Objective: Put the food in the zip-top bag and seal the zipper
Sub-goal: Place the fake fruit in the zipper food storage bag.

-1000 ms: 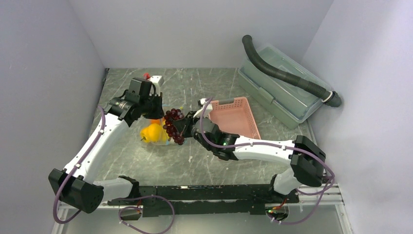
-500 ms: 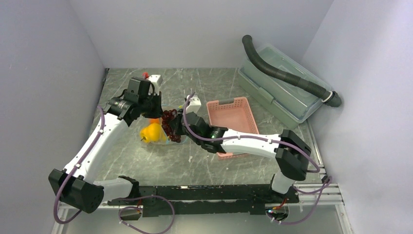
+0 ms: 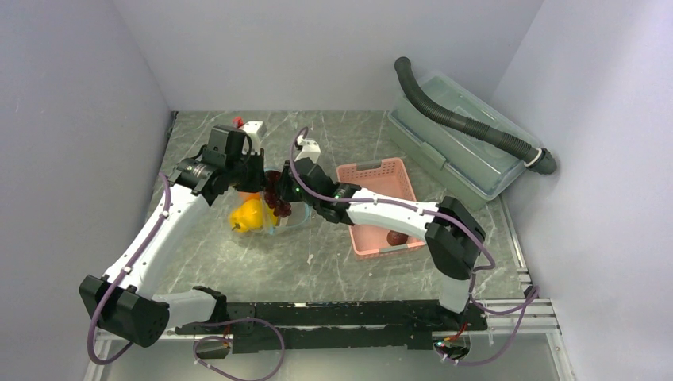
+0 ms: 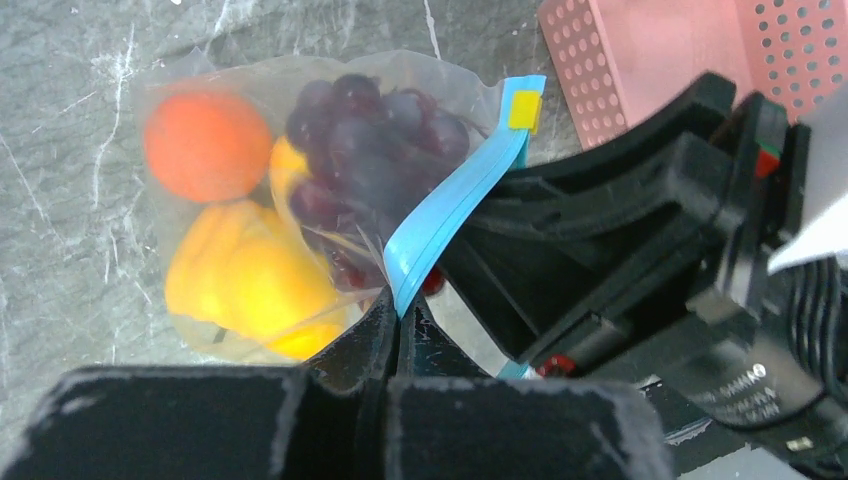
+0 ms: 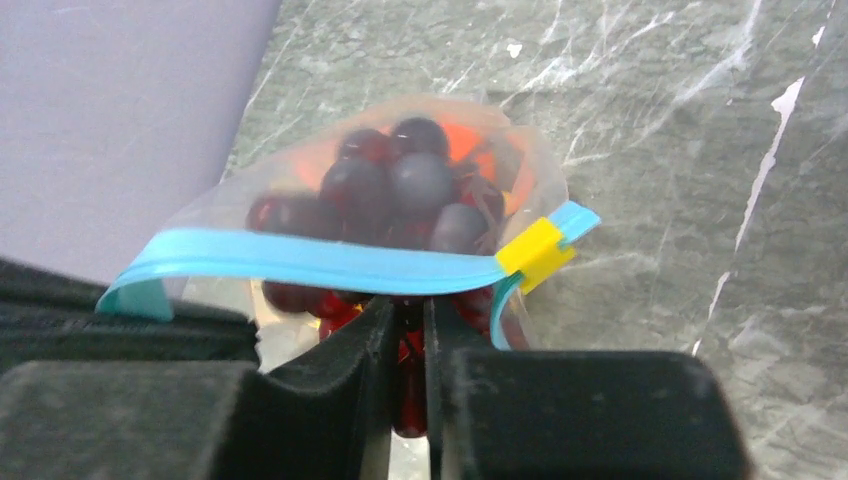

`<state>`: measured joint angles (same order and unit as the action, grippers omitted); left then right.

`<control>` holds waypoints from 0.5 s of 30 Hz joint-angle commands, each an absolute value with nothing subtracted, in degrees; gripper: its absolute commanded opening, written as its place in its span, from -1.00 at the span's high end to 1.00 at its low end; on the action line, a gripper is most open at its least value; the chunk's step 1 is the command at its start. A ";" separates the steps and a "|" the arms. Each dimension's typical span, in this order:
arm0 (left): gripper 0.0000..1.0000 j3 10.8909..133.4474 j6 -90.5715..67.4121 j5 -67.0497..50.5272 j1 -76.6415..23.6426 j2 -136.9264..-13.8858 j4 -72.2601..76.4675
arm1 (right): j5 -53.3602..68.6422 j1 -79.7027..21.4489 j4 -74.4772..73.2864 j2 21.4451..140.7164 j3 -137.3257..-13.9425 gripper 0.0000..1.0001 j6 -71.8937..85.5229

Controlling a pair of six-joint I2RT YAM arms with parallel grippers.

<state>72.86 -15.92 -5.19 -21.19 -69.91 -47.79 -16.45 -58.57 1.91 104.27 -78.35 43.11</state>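
**Zip-top bag.** The zip-top bag (image 4: 250,80) lies on the tabletop (image 3: 333,262) left of centre, between the two grippers, with its mouth lifted.
- Seen through the clear film are an orange (image 4: 200,145), a yellow bell pepper (image 4: 250,290) and dark purple grapes (image 4: 370,140).
- A further yellow piece shows behind the grapes; what it is cannot be made out.

**Zipper.** The zipper (image 4: 450,215) runs as a blue band with a yellow tab (image 4: 525,110) at its far end. In the right wrist view the two halves stand apart near that tab.

**Left gripper.** The fingers of the left gripper (image 4: 400,322) are pressed tight together on the near end of the zipper.

**Right gripper.** The right gripper (image 5: 405,325) sits at the bag's mouth, just under the band, with only a narrow slit between its fingers. Something dark red shows in that slit, and I cannot tell whether it is pinched. These fingers hide the lowest grapes.

**Overhead view.** Both grippers cover most of the bag; only the pepper and part of the grapes are plain.

**Surroundings.**
- The pink basket (image 3: 379,184) stands just right of the bag, and the right arm crosses over it.
- One dark reddish-brown round fruit (image 3: 395,238) lies at the basket's near end.
- At the far right is a clear lidded box (image 3: 468,171) with a dark hose (image 3: 468,123) lying across its lid.
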 commanded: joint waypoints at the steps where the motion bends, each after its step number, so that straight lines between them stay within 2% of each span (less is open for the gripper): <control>1: 1.00 72.80 -15.38 -7.39 -21.53 -68.81 -46.74 | -12.58 -56.55 2.04 105.05 -82.80 0.59 42.41; 6: 1.00 72.86 -15.58 -6.88 -21.53 -68.90 -46.80 | -8.87 -56.24 0.94 106.03 -84.51 0.44 40.21; 10: 1.00 72.86 -15.63 -6.52 -21.53 -68.96 -46.82 | -8.00 -56.25 -1.27 106.48 -85.23 0.40 39.26; 15: 1.00 72.86 -15.69 -6.24 -21.53 -69.04 -46.92 | -8.20 -56.24 -2.03 104.81 -84.37 0.21 38.61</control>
